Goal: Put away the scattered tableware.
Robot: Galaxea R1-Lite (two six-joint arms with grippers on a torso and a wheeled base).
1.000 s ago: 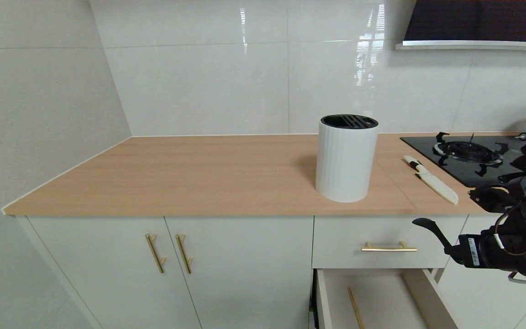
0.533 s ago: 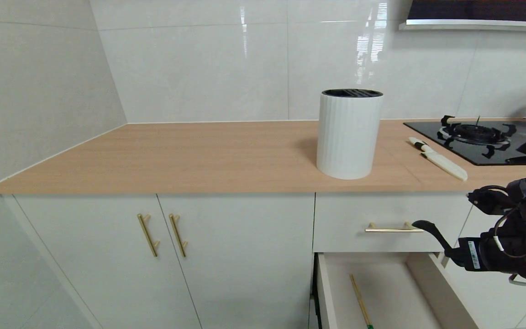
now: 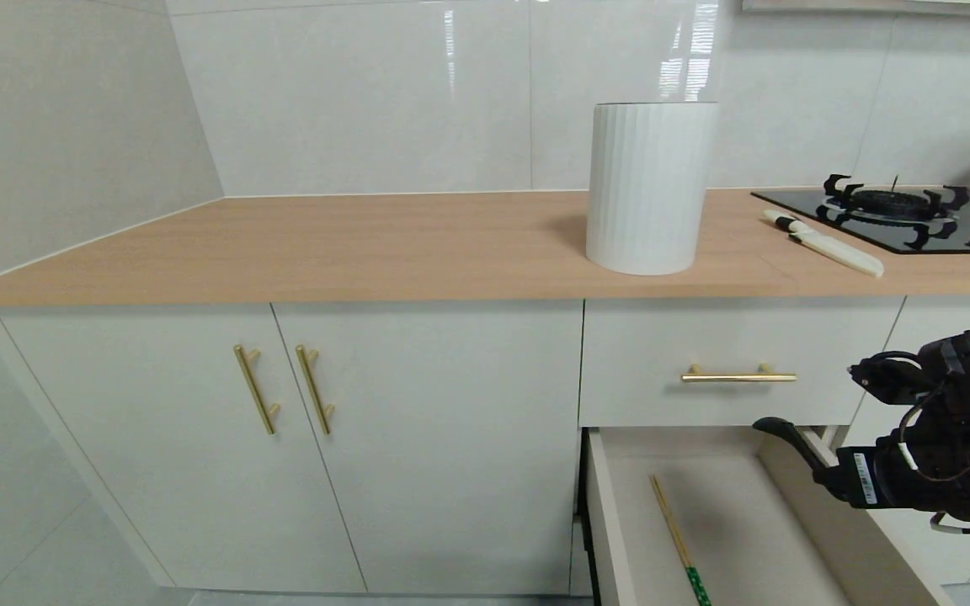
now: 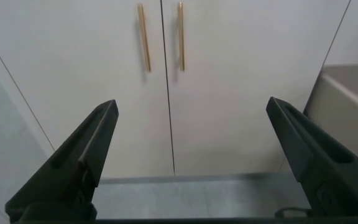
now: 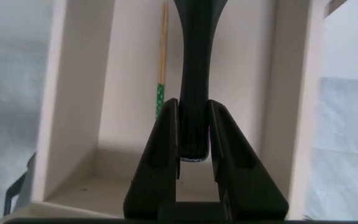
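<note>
Head view: on the surface (image 3: 367, 244) a white holder (image 3: 645, 185) stands near the front edge. A knife (image 3: 826, 244) lies between it and the stove (image 3: 889, 202). Below, the drawer (image 3: 601, 513) is open, with a pair of chopsticks on its floor and bare floor on both sides. The right end effector (image 3: 828, 481), by the drawer's right wall, is clenched on a black utensil (image 3: 780, 427).

Left wrist view: the left end effector (image 4: 191, 109) is released, spread wide, facing cabinet doors (image 4: 229, 93).

Right wrist view: the utensil (image 5: 194, 50) hangs over the drawer (image 5: 73, 93), beside the chopsticks (image 5: 163, 50).
</note>
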